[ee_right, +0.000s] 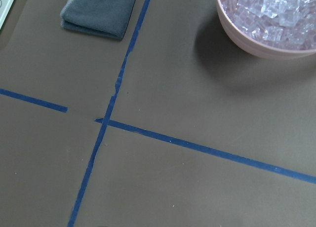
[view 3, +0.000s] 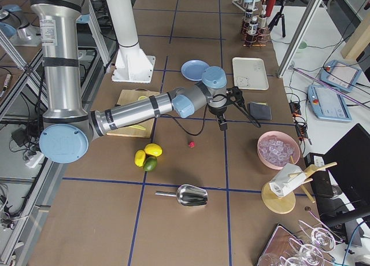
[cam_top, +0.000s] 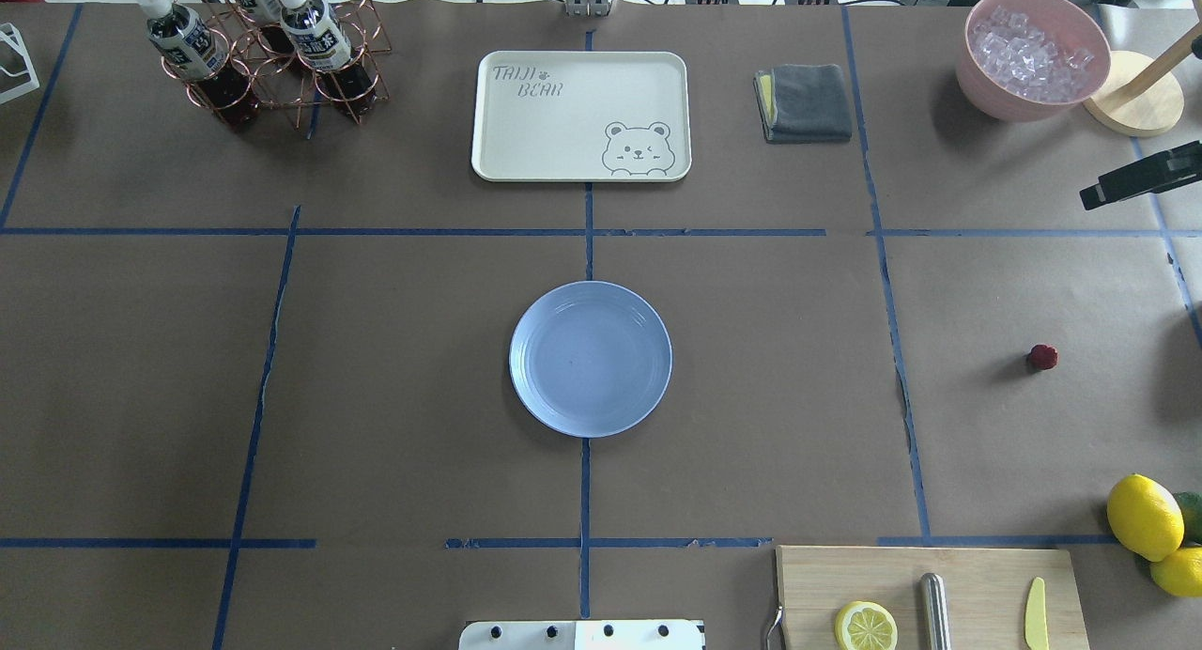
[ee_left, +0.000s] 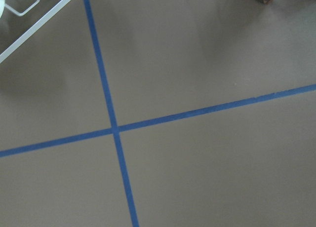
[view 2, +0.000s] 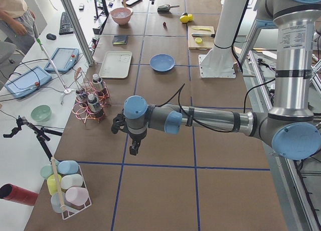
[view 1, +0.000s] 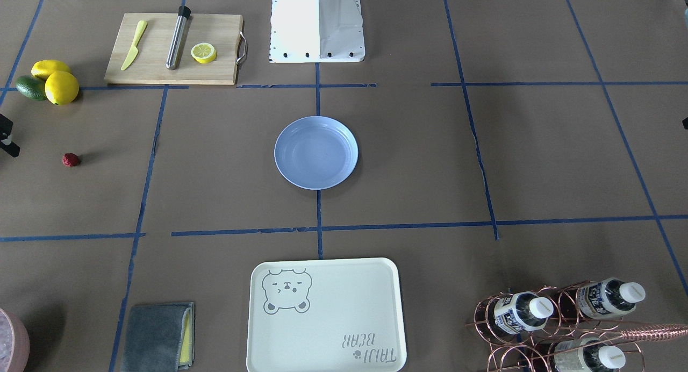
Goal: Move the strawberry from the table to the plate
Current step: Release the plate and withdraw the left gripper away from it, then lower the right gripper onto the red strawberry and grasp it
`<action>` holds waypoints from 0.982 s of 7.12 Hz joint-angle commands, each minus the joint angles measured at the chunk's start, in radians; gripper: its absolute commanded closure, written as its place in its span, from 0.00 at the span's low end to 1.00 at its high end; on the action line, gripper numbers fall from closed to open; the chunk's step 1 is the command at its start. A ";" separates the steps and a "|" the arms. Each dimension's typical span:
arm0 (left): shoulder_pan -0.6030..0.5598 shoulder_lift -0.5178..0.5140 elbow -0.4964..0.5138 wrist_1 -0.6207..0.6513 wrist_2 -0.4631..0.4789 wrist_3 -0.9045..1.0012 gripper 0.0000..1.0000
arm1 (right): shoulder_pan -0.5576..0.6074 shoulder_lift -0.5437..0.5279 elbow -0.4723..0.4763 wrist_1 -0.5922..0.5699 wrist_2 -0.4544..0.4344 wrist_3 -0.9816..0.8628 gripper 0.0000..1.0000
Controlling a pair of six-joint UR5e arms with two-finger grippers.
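The small dark-red strawberry (cam_top: 1041,356) (view 1: 70,159) (view 3: 191,143) lies on the brown table (cam_top: 394,368), far to the right of the light-blue plate (cam_top: 590,359) (view 1: 316,152), which holds nothing. In the exterior right view my right gripper (view 3: 221,125) hangs above the table just beyond the strawberry, not touching it. My left gripper (view 2: 133,148) hovers over bare table near the bottle rack, far from both. Both grippers are open. Neither wrist view shows fingers.
Two lemons (cam_top: 1144,516) and an avocado lie near the strawberry, beside a cutting board (view 1: 172,49). A bear tray (cam_top: 580,115), grey towel (cam_top: 803,102), pink ice bowl (cam_top: 1033,54) and bottle rack (cam_top: 263,49) line the far side. A metal scoop (view 3: 191,195) lies beyond the lemons.
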 commanded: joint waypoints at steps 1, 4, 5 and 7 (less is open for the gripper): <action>-0.008 0.011 0.012 0.136 0.009 0.048 0.00 | -0.122 -0.033 0.028 0.004 -0.079 0.131 0.00; -0.047 0.025 0.011 0.140 0.025 0.049 0.00 | -0.278 -0.146 -0.137 0.429 -0.223 0.269 0.00; -0.047 0.022 0.011 0.137 0.023 0.051 0.00 | -0.297 -0.181 -0.187 0.519 -0.237 0.275 0.01; -0.047 0.025 0.005 0.134 0.023 0.051 0.00 | -0.352 -0.202 -0.216 0.527 -0.281 0.275 0.03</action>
